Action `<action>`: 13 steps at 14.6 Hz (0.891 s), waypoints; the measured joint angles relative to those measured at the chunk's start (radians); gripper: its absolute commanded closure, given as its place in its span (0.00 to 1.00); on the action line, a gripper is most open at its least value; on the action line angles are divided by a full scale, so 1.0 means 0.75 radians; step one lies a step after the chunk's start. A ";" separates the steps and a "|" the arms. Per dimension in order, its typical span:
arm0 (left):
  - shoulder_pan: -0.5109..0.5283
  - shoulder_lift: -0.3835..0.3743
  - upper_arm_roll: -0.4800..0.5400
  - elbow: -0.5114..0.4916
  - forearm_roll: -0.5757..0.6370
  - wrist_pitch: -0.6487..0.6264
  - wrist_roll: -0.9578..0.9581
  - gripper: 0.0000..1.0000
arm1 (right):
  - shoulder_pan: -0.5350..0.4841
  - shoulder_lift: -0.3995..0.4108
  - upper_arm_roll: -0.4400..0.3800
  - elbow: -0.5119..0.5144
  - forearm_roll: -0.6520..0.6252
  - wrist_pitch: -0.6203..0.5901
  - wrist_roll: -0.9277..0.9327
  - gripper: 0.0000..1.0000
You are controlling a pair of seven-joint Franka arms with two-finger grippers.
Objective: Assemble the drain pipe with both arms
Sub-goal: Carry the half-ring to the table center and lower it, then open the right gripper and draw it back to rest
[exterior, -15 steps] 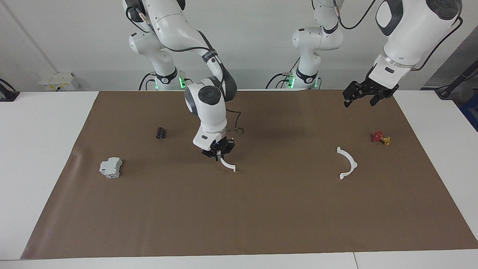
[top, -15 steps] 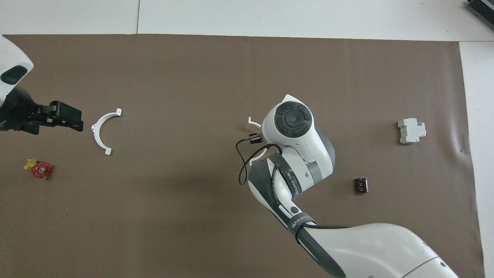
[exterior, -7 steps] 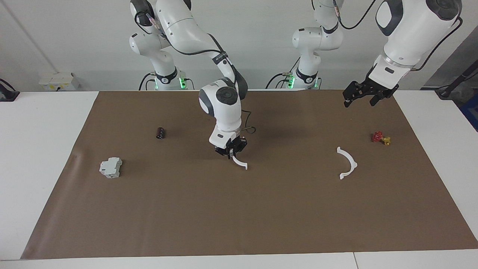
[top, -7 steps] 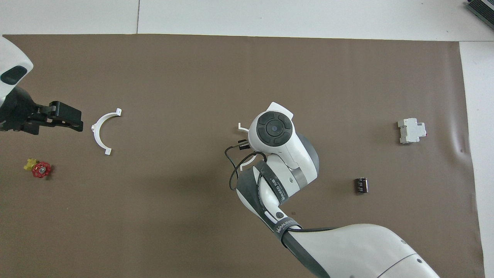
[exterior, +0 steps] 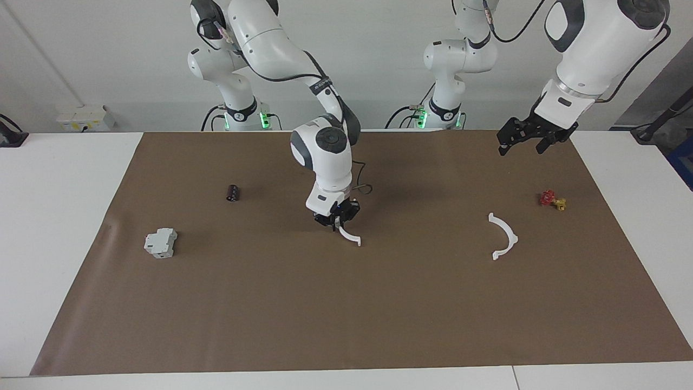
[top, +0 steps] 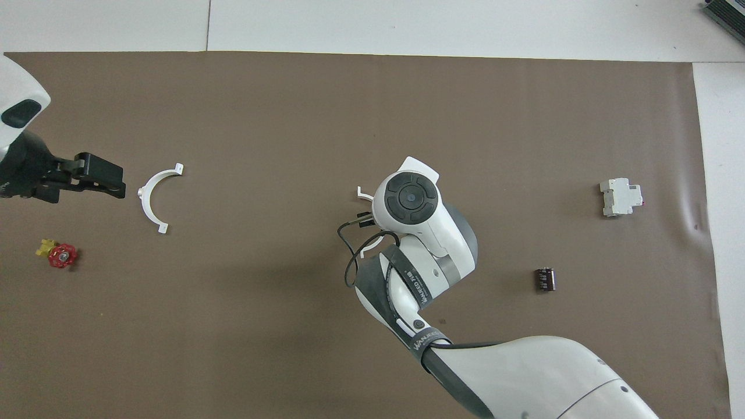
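The drain pipe is two white half-rings. My right gripper (exterior: 337, 221) is shut on the middle of the first half-ring (exterior: 350, 236) and holds it low over the middle of the brown mat. In the overhead view the right wrist hides the gripper, and only the tips of this half-ring (top: 361, 192) show. The second half-ring (exterior: 504, 237) (top: 152, 198) lies flat on the mat toward the left arm's end. My left gripper (exterior: 521, 146) (top: 102, 179) hangs open and empty in the air, above the mat beside that second piece.
A small red-and-yellow valve (exterior: 552, 200) (top: 57, 255) sits near the second half-ring, closer to the robots. A grey-white boxy block (exterior: 160, 242) (top: 621, 196) and a small black cylinder (exterior: 233, 192) (top: 545, 279) lie toward the right arm's end.
My right gripper has carried its half-ring toward the left arm's end of the table, most of the way early on and only slightly since. The left arm has not moved.
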 measured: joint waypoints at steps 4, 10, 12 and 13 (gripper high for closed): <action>0.000 -0.002 0.000 -0.007 0.000 0.008 0.000 0.00 | 0.000 0.000 0.000 -0.004 0.000 0.002 0.029 1.00; 0.000 -0.003 0.000 -0.009 0.000 0.010 0.000 0.00 | 0.000 0.000 -0.001 -0.007 -0.004 0.006 0.030 0.00; 0.000 -0.004 0.000 -0.009 0.000 0.010 0.000 0.00 | 0.000 -0.005 -0.004 -0.002 -0.020 0.006 0.030 0.00; 0.000 -0.004 0.000 -0.009 0.000 0.010 0.000 0.00 | -0.001 -0.020 -0.009 0.003 -0.021 0.006 0.030 0.00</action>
